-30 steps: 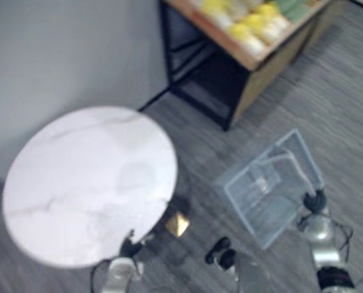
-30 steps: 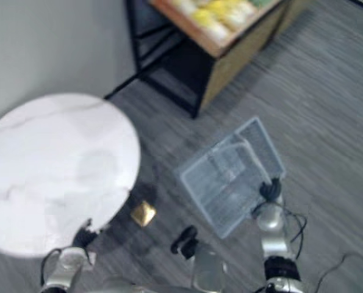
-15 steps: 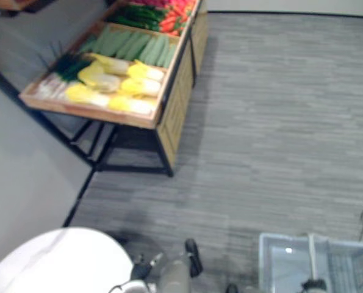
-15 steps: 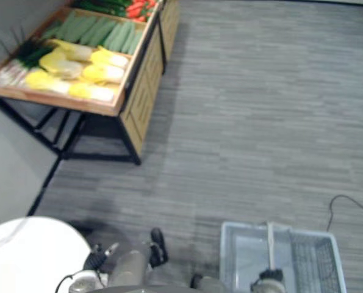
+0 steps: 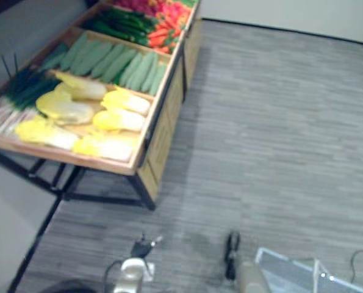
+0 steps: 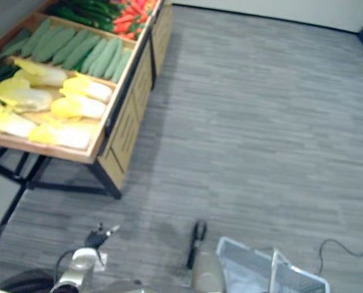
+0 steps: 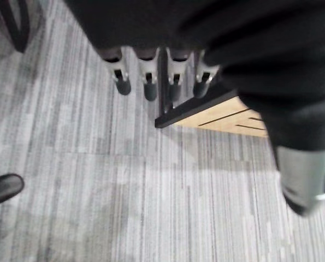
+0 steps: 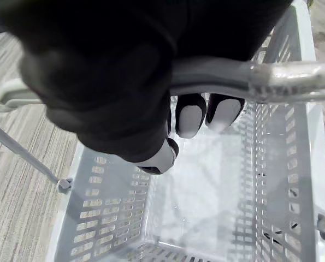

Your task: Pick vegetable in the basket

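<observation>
Currently my right hand [image 8: 190, 117] clasps the basket [image 8: 293, 164] by its handle [image 8: 271, 79] for carrying, left hand [image 7: 150, 87] slack for picking vegetables [image 5: 117, 119].

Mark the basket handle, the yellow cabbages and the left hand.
basket handle [image 8: 271, 81], right wrist view, on the bare silver bar.
yellow cabbages [image 5: 121, 119], left eye view, on the middle of one head.
left hand [image 7: 150, 88], left wrist view, on one finger's dark tip.

We find the pale grey plastic basket [image 6: 242, 268] cut off below, the wooden vegetable stand [image 5: 161, 137] at left.
</observation>
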Tool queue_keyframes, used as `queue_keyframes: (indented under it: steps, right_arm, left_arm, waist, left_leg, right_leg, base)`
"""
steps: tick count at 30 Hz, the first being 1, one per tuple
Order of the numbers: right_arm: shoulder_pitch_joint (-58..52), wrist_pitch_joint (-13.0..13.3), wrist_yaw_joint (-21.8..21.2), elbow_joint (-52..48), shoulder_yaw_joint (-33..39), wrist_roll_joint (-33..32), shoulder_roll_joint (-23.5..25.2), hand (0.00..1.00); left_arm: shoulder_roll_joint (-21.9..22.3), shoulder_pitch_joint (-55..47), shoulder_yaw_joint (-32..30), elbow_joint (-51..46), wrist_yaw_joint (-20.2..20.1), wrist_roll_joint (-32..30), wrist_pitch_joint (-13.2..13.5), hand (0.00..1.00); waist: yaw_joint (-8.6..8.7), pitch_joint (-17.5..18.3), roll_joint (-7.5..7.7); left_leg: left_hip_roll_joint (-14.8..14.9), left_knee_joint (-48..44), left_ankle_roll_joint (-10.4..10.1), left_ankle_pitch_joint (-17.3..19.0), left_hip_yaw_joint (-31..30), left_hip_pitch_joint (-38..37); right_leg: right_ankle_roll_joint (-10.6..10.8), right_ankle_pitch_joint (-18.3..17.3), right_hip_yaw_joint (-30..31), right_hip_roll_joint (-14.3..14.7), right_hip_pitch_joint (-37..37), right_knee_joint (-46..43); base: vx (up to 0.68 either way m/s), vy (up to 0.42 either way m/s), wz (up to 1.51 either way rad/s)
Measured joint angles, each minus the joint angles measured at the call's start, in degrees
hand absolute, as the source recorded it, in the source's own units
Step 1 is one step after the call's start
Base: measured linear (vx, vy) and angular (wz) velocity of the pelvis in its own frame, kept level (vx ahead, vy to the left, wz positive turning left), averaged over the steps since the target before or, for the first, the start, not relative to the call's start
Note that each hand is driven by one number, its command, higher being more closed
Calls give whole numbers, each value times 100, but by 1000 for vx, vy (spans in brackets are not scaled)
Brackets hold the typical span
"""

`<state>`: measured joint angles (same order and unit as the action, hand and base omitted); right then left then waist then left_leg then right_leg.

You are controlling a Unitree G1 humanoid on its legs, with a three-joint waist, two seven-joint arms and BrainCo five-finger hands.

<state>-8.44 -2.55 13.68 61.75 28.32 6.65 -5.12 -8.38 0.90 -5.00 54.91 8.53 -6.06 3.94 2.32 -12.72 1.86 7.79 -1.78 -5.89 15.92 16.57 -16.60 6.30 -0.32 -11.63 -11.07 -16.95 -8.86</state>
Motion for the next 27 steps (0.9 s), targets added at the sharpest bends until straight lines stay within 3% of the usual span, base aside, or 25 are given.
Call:
queue_keyframes:
  steps: [1,2,3,4,5,6,7,9,11,12,13,14,15,16,17,18,19,20,22,23,24,25,26,27]
  right_arm:
    - [-16,-2,-35,14,3,-5,-2,100]
    - [14,-2,-58,99,41,-23,4,100]
    - [1,0,-54,97,54,-35,-51,100]
    - [7,-15,-48,97,43,-39,-182,100]
    - [68,-49,-49,101,-35,-37,-305,100]
    - [132,-68,-48,112,-130,-36,-317,100]
    - [165,-79,-43,125,-306,-33,-297,100]
    - [204,-63,-48,141,-477,-24,-297,100]
    - [295,-16,-46,103,-539,11,-330,100]
    - [325,23,-46,69,-537,11,-367,100]
    - [313,24,-48,37,-539,13,-395,100]
    - [303,14,-48,37,-566,21,-409,100]
    - [261,-8,-58,45,-625,34,-398,100]
    - [289,-26,-57,59,-628,50,-376,100]
    - [334,-39,-54,59,-633,137,-338,100]
    - [352,-43,-57,61,-640,206,-314,100]
    - [358,-48,-50,92,-641,232,-295,100]
    - [355,-49,-48,100,-644,234,-295,100]
    - [321,-41,-36,100,-637,229,-315,100]
    - [326,-7,-39,91,-635,230,-328,100]
    - [330,16,-37,90,-634,230,-334,100]
    - [340,80,-40,85,-624,231,-343,100]
    - [360,126,-40,96,-609,218,-332,100]
    - [368,150,-44,95,-612,220,-324,100]
  left_arm:
    - [58,-192,-108,0,-5,-19,6,0]
    - [111,-312,-240,-7,-4,-57,26,0]
    - [204,-345,-294,-17,-5,-57,39,0]
    - [384,-462,-416,-20,-10,-66,49,0]
    - [461,-571,-441,-16,-20,-45,47,0]
    - [462,-606,-440,-14,-24,-21,45,0]
    - [385,-660,-454,-71,-20,44,50,0]
    - [318,-662,-443,-191,-4,91,56,0]
    - [312,-630,-435,-259,-3,93,83,0]
    - [324,-598,-407,-250,-2,92,87,0]
    - [336,-565,-356,-240,-4,92,86,0]
    - [324,-568,-326,-239,-5,91,87,0]
    - [302,-569,-343,-189,2,98,83,0]
    - [321,-546,-431,-125,7,133,82,0]
    - [250,-516,-462,-80,8,137,74,0]
    - [186,-514,-445,-68,24,145,51,0]
    - [180,-520,-440,-42,64,165,38,0]
    - [186,-532,-434,-16,103,248,37,0]
    - [222,-599,-444,-2,204,372,28,0]
    - [243,-590,-459,-3,228,373,29,0]
    - [253,-581,-476,-6,236,373,35,0]
    - [253,-547,-541,-23,237,373,43,0]
    - [221,-508,-654,-15,231,373,47,0]
    - [197,-505,-700,-15,234,375,47,0]
  waist:
    - [53,93,-133]
    - [60,113,-164]
    - [54,90,-280]
    - [-58,39,-566]
    - [-130,-31,-683]
    - [-136,-71,-652]
    - [-209,-161,-521]
    - [-330,-183,-354]
    - [-405,-177,-310]
    - [-396,-156,-303]
    - [-398,-129,-313]
    - [-423,-61,-264]
    - [-420,29,-145]
    - [-423,31,-75]
    - [-400,33,92]
    - [-364,4,214]
    - [-339,-4,216]
    - [-323,-12,195]
    - [-250,-74,70]
    - [-233,-92,14]
    - [-238,-86,-8]
    - [-227,-77,-29]
    - [-243,-66,53]
    - [-247,-53,112]
  left_leg:
    - [270,-547,-105,185,-61,27]
    - [632,-2003,-51,150,-136,582]
    - [919,-2855,96,7,-214,955]
    - [1441,-4383,437,-551,-385,1651]
    - [1607,-5499,363,-583,-562,2116]
    - [1580,-5843,283,-534,-617,2308]
    - [1403,-6071,155,-450,-522,2585]
    - [1144,-5425,108,-412,-32,2916]
    - [950,-4034,159,-415,916,3057]
    - [741,-2971,236,-541,1772,3028]
    - [623,-2383,454,-659,2457,2977]
    - [389,-2025,881,-689,2922,2927]
    - [4,-1609,1193,-662,2876,2771]
    - [-200,-1420,1567,-670,2739,2679]
    - [-470,-1248,1559,-674,2464,2553]
    - [-708,-1075,1540,-661,2009,2334]
    - [-778,-1033,1463,-626,1498,2127]
    - [-794,-985,1427,-625,1232,2005]
    - [-798,-739,1289,-706,282,1547]
    - [-709,-655,1151,-759,-250,1411]
    - [-663,-638,1098,-767,-512,1407]
    - [-562,-638,837,-734,-1020,1455]
    - [-535,-689,562,-678,-1537,1567]
    - [-527,-728,453,-644,-1765,1606]
  right_leg:
    - [-36,93,-62,147,-138,-665]
    - [-157,94,-64,210,-126,-975]
    - [-323,-6,-128,348,-8,-943]
    - [-526,-148,-182,730,302,-767]
    - [-624,-262,-148,968,683,-568]
    - [-651,-321,-126,1015,903,-461]
    - [-660,-425,-95,1028,1370,-216]
    - [-614,-491,-103,1011,1866,168]
    - [-594,-544,-254,1008,2211,492]
    - [-574,-654,-458,1000,2375,599]
    - [-509,-878,-651,992,2440,508]
    - [-374,-1340,-957,913,2414,59]
    - [-56,-1823,-1337,696,2353,-771]
    - [98,-1973,-1429,466,2152,-1588]
    - [175,-1872,-1440,63,1702,-2910]
    - [233,-1188,-1117,-320,1109,-4495]
    - [146,-1249,-798,-382,775,-5112]
    - [61,-1299,-769,-418,679,-5173]
    - [-139,-1418,-558,-414,522,-4336]
    - [-118,-1421,-183,-291,466,-3422]
    - [-56,-1382,139,-177,438,-2905]
    - [104,-1280,860,-28,429,-1912]
    - [247,-1150,1548,-31,431,-1141]
    - [245,-1061,1829,-46,430,-886]
  base:
    - [640,-500,33]
    - [614,-525,23]
    - [582,-509,-10]
    - [564,-423,-42]
    - [578,-349,-48]
    - [563,-291,-34]
    - [530,-265,-13]
    - [585,-277,-7]
    - [486,-140,20]
    - [407,-65,65]
    - [514,-48,102]
    - [526,-7,134]
    - [643,14,128]
    - [528,13,134]
    - [520,-1,153]
    - [512,-61,216]
    - [534,-101,210]
    - [661,-258,225]
    - [589,-327,236]
    - [373,-311,215]
    - [417,-439,241]
    - [365,-515,241]
    - [336,-558,236]
    - [297,-645,214]
